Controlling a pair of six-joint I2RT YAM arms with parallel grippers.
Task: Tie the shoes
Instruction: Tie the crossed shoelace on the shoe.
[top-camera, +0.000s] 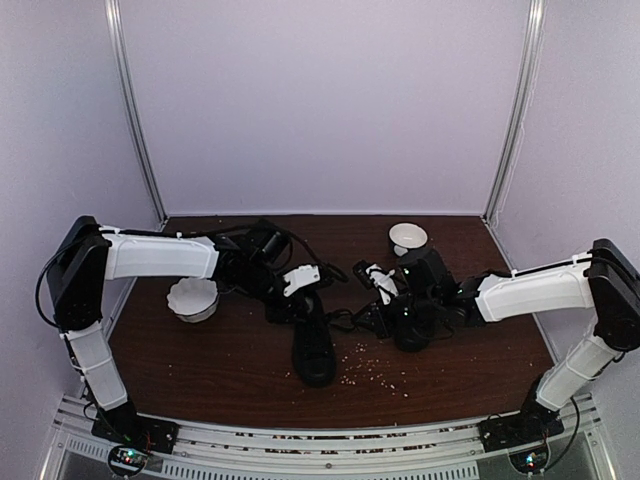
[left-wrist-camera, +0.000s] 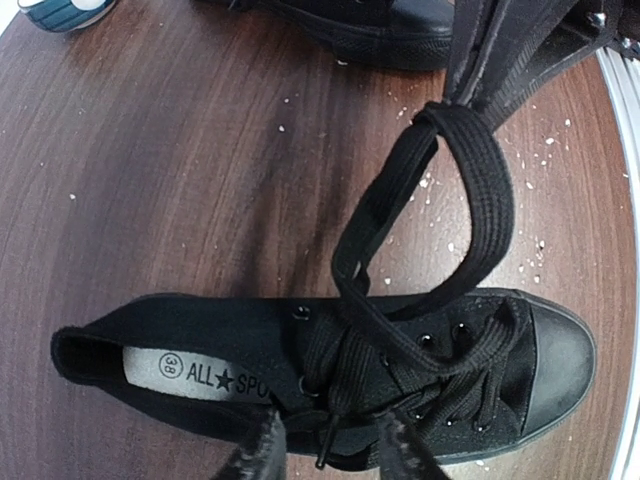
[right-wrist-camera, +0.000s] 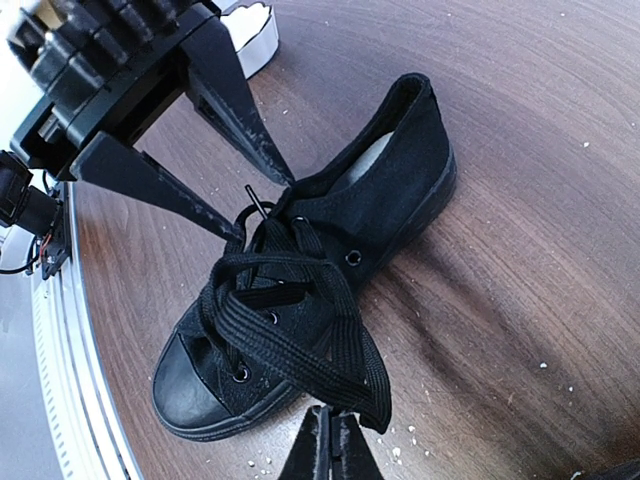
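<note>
One black shoe (top-camera: 312, 345) lies mid-table, toe toward the near edge; in the left wrist view (left-wrist-camera: 190, 335) its toe points right. My left gripper (left-wrist-camera: 335, 455) hangs open over its tongue, and a loose lace end (left-wrist-camera: 328, 445) lies between the fingers (right-wrist-camera: 235, 100). My right gripper (right-wrist-camera: 335, 430) is shut on a long loop of lace (right-wrist-camera: 330, 360), drawn sideways off the shoe and held above the table (left-wrist-camera: 480, 190). The second shoe (top-camera: 415, 325) lies under the right arm, mostly hidden; its side shows at the top of the left wrist view (left-wrist-camera: 380, 30).
A white bowl (top-camera: 193, 298) stands left of the shoe under the left arm. Another white bowl (top-camera: 407, 238) stands at the back right. Pale crumbs (top-camera: 375, 365) are scattered on the dark wood table (top-camera: 200, 370) right of the shoe. White walls enclose three sides.
</note>
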